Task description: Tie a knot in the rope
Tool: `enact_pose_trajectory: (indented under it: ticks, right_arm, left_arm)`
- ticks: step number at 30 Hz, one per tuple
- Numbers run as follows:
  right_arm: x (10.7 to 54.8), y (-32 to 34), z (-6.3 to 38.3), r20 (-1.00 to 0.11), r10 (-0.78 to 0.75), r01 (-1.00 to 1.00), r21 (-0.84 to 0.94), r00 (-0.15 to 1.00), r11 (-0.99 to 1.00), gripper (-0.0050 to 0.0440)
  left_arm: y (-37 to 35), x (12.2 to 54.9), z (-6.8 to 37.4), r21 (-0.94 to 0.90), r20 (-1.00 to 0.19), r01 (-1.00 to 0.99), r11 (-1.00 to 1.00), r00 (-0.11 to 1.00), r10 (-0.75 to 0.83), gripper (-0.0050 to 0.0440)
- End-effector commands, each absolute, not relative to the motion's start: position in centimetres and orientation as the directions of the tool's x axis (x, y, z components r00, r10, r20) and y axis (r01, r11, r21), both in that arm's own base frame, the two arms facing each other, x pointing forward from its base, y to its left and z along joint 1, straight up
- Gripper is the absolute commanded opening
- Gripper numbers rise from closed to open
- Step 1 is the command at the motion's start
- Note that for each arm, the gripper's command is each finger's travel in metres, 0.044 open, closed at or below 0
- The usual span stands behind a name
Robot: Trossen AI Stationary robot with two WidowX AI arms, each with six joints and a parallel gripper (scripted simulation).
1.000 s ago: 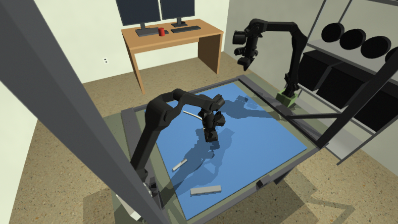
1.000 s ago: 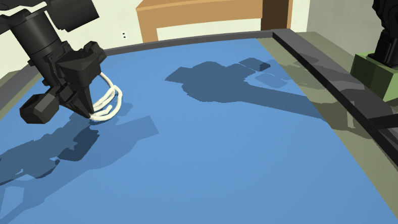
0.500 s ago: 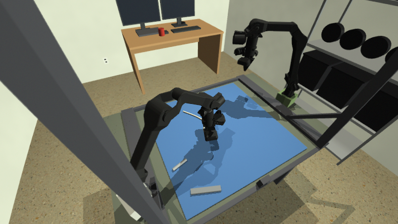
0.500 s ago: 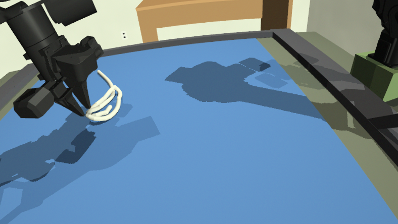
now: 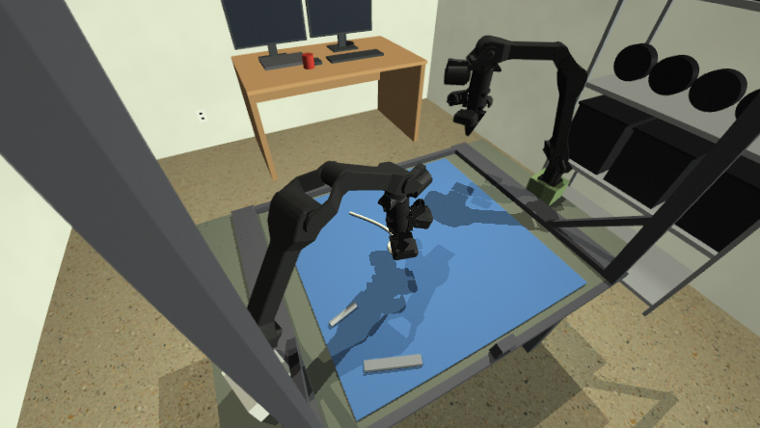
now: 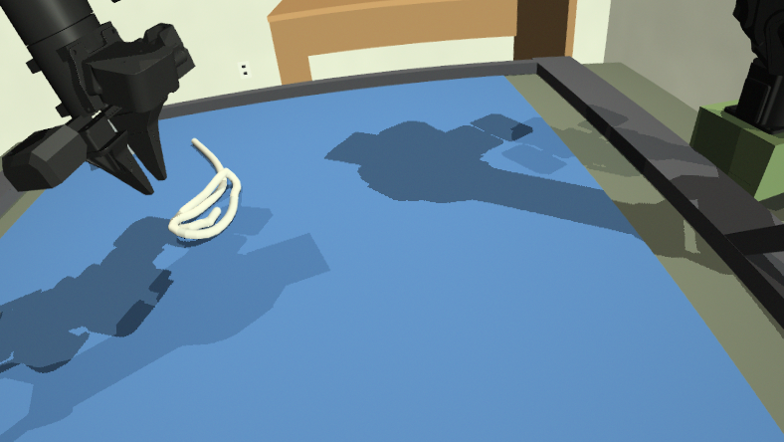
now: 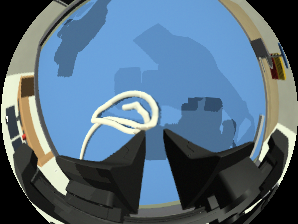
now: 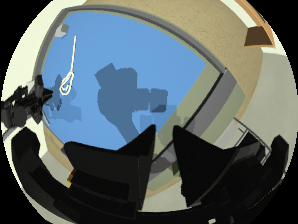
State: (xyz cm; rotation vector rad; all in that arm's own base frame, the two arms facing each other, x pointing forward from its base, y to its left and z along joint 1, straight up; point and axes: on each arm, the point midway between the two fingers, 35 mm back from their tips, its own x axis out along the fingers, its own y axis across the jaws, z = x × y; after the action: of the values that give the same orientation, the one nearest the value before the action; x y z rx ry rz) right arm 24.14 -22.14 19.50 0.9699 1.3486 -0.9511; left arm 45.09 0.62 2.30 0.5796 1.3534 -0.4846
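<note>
Looking at the rope [image 5: 369, 219] [image 6: 236, 200] [image 7: 156, 112] [image 8: 74, 57] first: it's on the blue mat [image 5: 504, 276] [image 6: 439, 302] [image 7: 150, 15] [image 8: 165, 60], just beyond the left gripper [image 5: 402, 249] [image 6: 157, 185] [image 7: 154, 133] [image 8: 52, 94] in the exterior view. It's a loose, stretched-out loop with one long tail. In that view the loop's long axis slants from lower left to upper right, and the tail leaves the upper end and bends back up-left, toward the side with the desk [image 5: 335, 68] [image 6: 395, 22] [image 7: 27, 107] [image 8: 257, 35]. The right wrist view has the tail pointing nearly straight up, with the loop at the bottom. The short end curls inside the loop. Strands cross and bunch, but honestly I can't tell if that's a real knot. Definitely not cinched tight, anyway.

As for the left arm [image 5: 282, 233] [image 6: 55, 27] [image 8: 20, 112], it reaches out over the mat, wrist bent down, fingers angled down and toward the rope in the exterior view. Those fingers are parted a little with nothing between them, apart from the rope there.

The right arm [image 5: 563, 106] [image 6: 759, 93] is arched up on its green block [image 5: 542, 191] [image 6: 765, 169], well away from the rope. Right gripper [image 5: 468, 130] [image 8: 164, 127] hangs tips-down, slightly parted, nothing in it.
</note>
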Motion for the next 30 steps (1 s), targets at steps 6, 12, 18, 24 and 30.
enact_pose_trajectory:
  ticks: [6,12,18,24,30]
  right_arm:
    - [24.0,-22.1,20.3,-1.0,-0.009,0.944,0.018,0.022,0.329,0.0085]
    - [24.0,-22.1,20.3,-1.0,-0.009,0.944,0.018,0.022,0.329,0.0085]
    - [24.0,-22.1,20.3,-1.0,-0.009,0.944,0.018,0.022,0.329,0.0085]
    - [24.0,-22.1,20.3,-1.0,-0.009,0.944,0.018,0.022,0.329,0.0085]
    - [24.0,-22.1,20.3,-1.0,-0.009,0.944,0.018,0.022,0.329,0.0085]
  left_arm:
    - [0.6,45.6,6.2,0.13,-0.98,0.627,0.768,0.2,0.002,0.0085]
    - [0.6,45.6,8.3,0.13,-0.98,0.627,0.768,0.201,0.002,0.0085]
    - [0.6,45.5,8.9,0.13,-0.98,0.627,0.768,0.201,0.002,0.0085]
    - [0.4,44.7,9.4,0.122,-0.982,0.628,0.768,0.189,0.002,0.0085]
    - [-0.9,38.3,12.4,0.065,-0.995,0.64,0.766,0.103,-0.002,0.0085]
